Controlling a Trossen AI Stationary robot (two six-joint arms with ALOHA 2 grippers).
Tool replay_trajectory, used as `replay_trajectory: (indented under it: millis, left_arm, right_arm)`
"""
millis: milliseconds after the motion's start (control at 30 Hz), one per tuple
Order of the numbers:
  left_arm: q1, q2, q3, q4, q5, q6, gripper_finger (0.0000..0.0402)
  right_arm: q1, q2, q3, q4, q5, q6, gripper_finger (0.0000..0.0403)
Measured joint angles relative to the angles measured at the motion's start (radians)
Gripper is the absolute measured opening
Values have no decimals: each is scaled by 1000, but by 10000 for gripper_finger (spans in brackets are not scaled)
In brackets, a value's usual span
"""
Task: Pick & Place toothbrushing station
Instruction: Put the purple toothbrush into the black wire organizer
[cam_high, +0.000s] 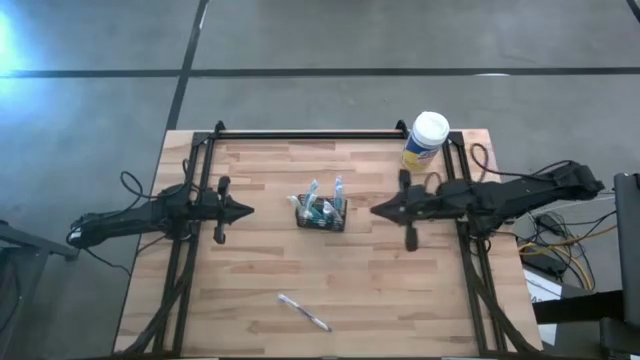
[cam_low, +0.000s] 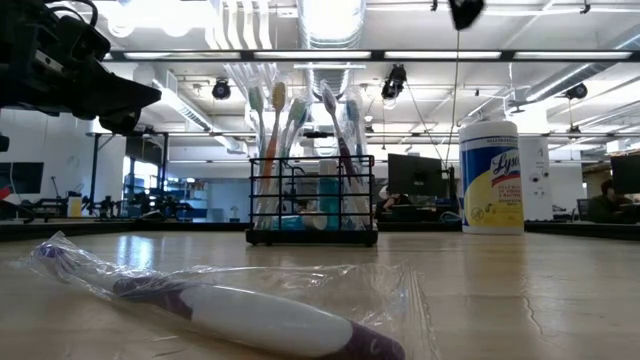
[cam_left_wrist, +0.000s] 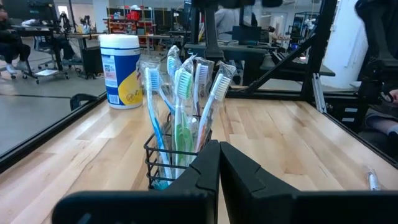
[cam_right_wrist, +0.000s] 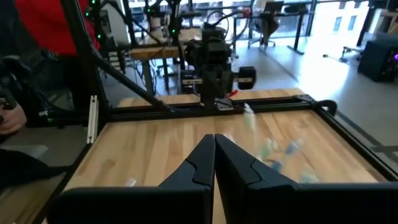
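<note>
The holder sits mid-table between both arms. The left pincer and right pincer are clenched, empty. The right looks slightly nearer.

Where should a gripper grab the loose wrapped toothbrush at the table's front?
Grip the wrapped toothbrush at mid-handle, coming straight down from above. It lies flat and slanted on the table, so the fingers should straddle it across its thin width. Nothing lies close beside it; the wrapper may slip.
</note>
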Motion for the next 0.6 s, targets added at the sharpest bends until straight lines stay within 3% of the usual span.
replay_trajectory:
  millis: [233,600]
  left_arm:
    - [0,0,0,1,0,0,14]
    - [0,0,0,8,0,-21,14]
  right_arm:
    - [62,276,242,-40,-3,7,8]
    - [205,725,644,-270,-1,182,8]
